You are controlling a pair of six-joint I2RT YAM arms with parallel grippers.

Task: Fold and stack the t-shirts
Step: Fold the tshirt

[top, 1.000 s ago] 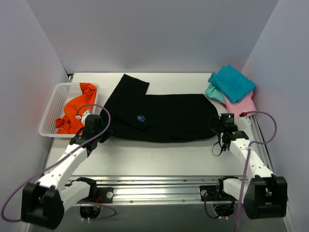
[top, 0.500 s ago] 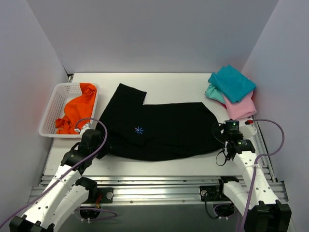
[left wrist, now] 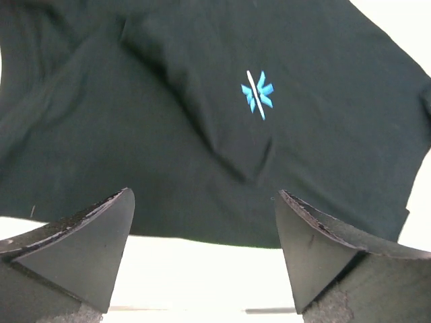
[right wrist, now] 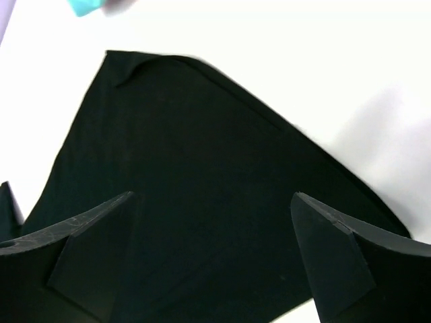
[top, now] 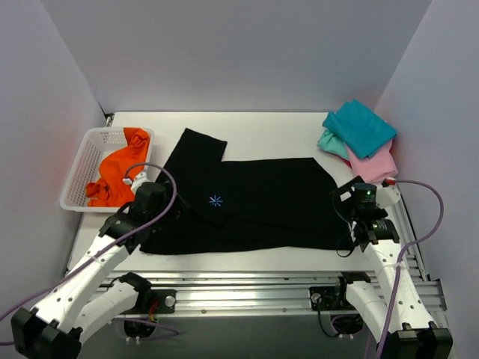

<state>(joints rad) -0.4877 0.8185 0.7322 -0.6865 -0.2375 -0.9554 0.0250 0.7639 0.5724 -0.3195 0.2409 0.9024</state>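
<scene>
Top external view: the black t-shirt [top: 247,202] lies spread across the counter [top: 262,127], chest mark up, one sleeve pointing away. Left tool [left wrist: 202,194] and right tool [right wrist: 212,195] stand wide and empty over its near edge. Spreading looks done; folding appears next, which calls for pinching that near edge at both ends and carrying it across.

White table boxed in by plain pale walls.
The table [top: 269,134] has a smooth white top under soft, even light. The back wall [top: 239,52] rises from its far edge, the left wall [top: 37,112] and right wall [top: 441,97] close its two sides, and aluminium rails [top: 247,288] run along its near edge.
</scene>
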